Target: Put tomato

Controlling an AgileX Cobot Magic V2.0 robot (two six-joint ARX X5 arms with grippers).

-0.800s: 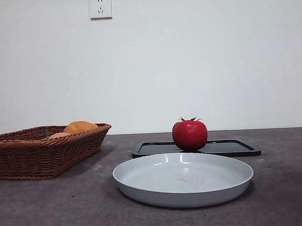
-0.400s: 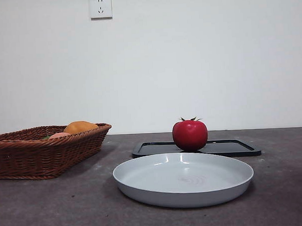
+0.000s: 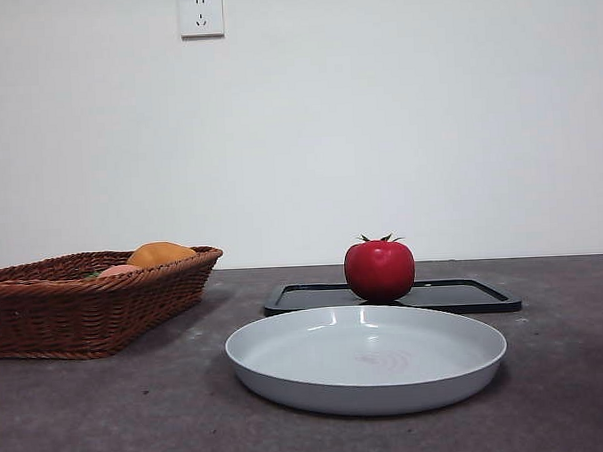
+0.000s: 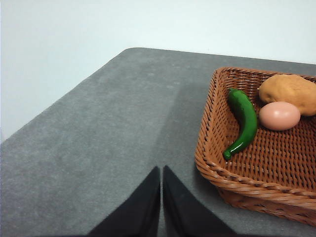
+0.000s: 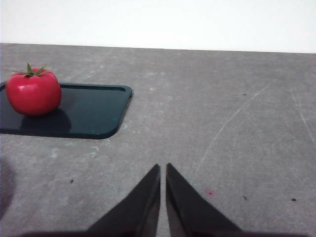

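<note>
Tomato (image 3: pixel 379 270) on black tray (image 3: pixel 455 295); right tool (image 5: pixel 163 170) closed, apart.

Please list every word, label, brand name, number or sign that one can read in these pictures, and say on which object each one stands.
There is no readable text in any view.
Wall socket: a tiny dark mark at its upper left corner, too small to read.
Tomato, black tray, grey plate, wicker basket: no label or print visible.
</note>
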